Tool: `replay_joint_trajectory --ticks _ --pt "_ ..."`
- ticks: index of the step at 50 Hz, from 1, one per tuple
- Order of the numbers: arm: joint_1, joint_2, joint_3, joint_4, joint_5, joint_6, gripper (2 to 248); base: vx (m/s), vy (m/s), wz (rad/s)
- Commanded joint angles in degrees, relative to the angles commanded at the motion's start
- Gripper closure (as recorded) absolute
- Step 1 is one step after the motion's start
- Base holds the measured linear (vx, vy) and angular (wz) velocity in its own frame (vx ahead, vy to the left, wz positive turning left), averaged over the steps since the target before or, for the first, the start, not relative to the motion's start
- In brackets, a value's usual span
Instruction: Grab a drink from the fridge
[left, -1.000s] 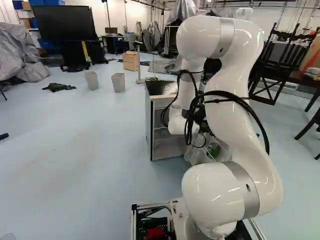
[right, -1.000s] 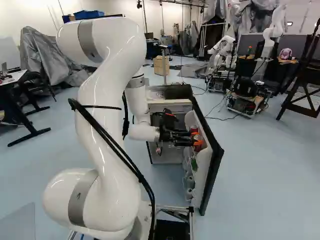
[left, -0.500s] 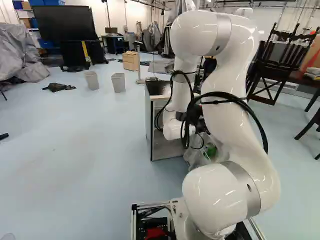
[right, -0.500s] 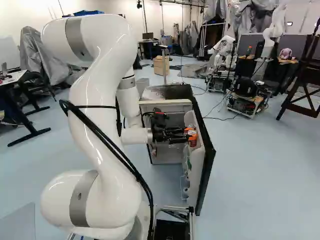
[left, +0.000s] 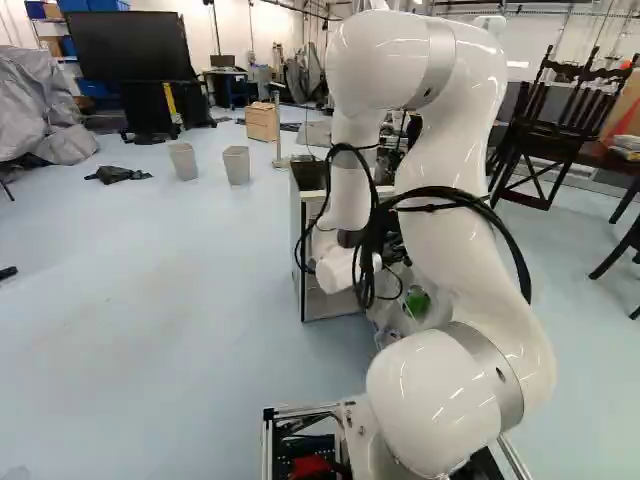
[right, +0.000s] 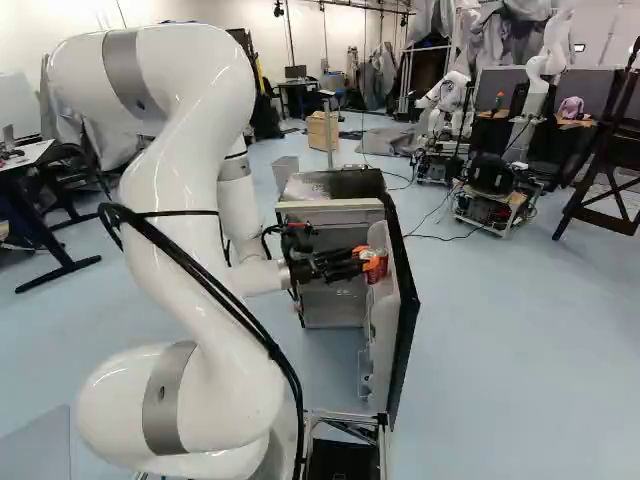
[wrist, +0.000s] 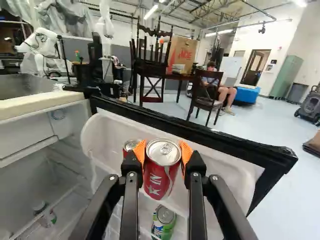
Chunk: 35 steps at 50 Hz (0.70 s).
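Note:
In the right base view my gripper is at the inner side of the open fridge door, by a red can. In the wrist view the orange pads of my gripper press on the red can from both sides, near its top. The can is upright, against the white door liner. Just behind it stands a second red can, partly hidden. A green can sits lower in the door. The fridge body stands beside the door.
The fridge interior has shelves and drinks low down. Past the door are chairs, a table and a seated person in the distance. Another robot stands farther back. Two grey bins are on the floor beyond the fridge.
In the right base view my arm has drawn back leftward and a little up, gripper and can moving with it. The fridge door has swung somewhat toward the fridge body. The base has stayed put.

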Motion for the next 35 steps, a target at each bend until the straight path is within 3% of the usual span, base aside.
replay_joint_trajectory --ticks 35 --pt "7.69 0.11 0.21 -6.28 0.90 0.00 157 0.000 0.000 0.000"
